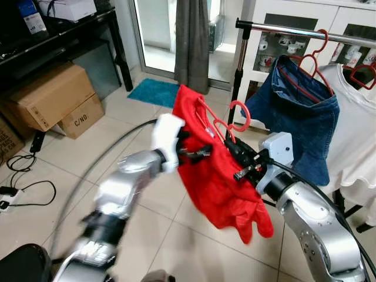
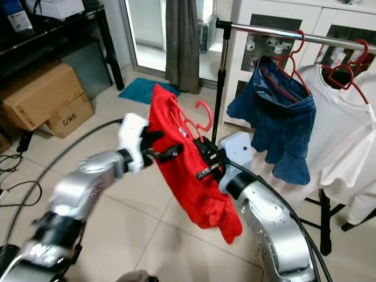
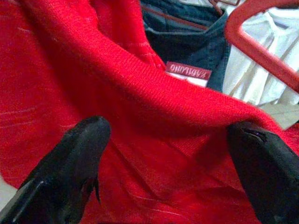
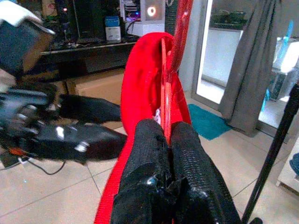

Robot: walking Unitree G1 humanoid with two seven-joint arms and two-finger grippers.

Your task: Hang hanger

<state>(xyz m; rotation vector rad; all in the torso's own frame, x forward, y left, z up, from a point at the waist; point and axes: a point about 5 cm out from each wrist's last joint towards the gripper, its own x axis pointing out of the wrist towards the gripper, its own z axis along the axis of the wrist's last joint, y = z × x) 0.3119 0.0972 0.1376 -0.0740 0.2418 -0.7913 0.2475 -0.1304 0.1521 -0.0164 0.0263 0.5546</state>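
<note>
Right gripper [image 4: 166,140] pinches red hanger [image 4: 164,88]; left gripper [image 3: 168,154] spread against red shirt [image 3: 93,70].

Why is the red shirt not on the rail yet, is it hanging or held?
Held, not hung. The right gripper is shut on the red hanger carrying the red shirt, whose hook is below the rail.

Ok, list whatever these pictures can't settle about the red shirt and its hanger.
- Hanger shoulders: head views, buried inside the red shirt.
- Left claw: left wrist view, fingers apart against the shirt; contact unclear.
- Clothes rail: its right end is cut off by the frame edge.
</note>
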